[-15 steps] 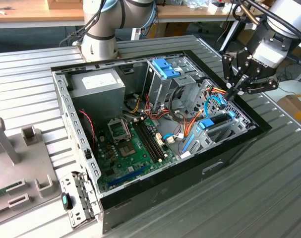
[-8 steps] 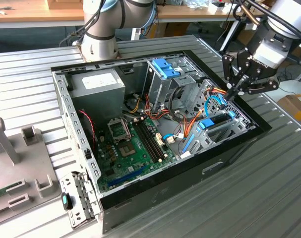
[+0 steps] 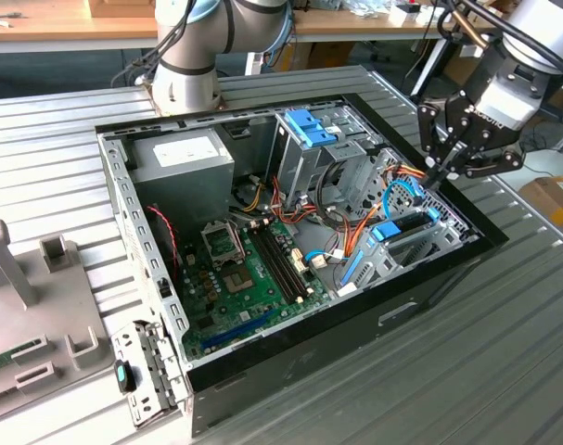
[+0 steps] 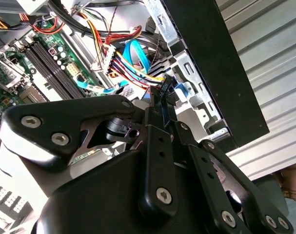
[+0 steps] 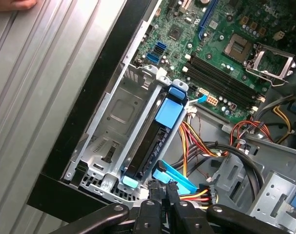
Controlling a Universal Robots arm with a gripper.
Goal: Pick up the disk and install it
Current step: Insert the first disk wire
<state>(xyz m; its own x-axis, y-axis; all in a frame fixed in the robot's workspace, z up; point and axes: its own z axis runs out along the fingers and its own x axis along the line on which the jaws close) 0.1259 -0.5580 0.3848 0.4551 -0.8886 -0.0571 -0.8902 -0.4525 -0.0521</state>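
Observation:
The disk (image 3: 403,226) sits on edge in the silver bay (image 3: 429,243) at the case corner on the exterior view's right. Its dark body (image 5: 150,146) runs between a blue end tab (image 5: 170,111) and a pale blue rail end. My gripper (image 3: 438,174) hovers just above the bay's far end, beside the flat blue cable (image 3: 399,193). Its fingers (image 5: 155,192) are pressed together, shut, with nothing visible between them. In the second wrist view the gripper (image 4: 158,100) points down at the bundle of coloured wires (image 4: 133,68) by the bay.
The open black computer case (image 3: 262,357) lies on a ribbed metal table (image 3: 504,371). Inside are a motherboard (image 3: 244,273), a power supply (image 3: 184,153) and a tall silver cage with blue clips (image 3: 311,130). A grey fixture (image 3: 21,306) stands at the exterior view's left. A person's hand (image 4: 291,183) rests on the table.

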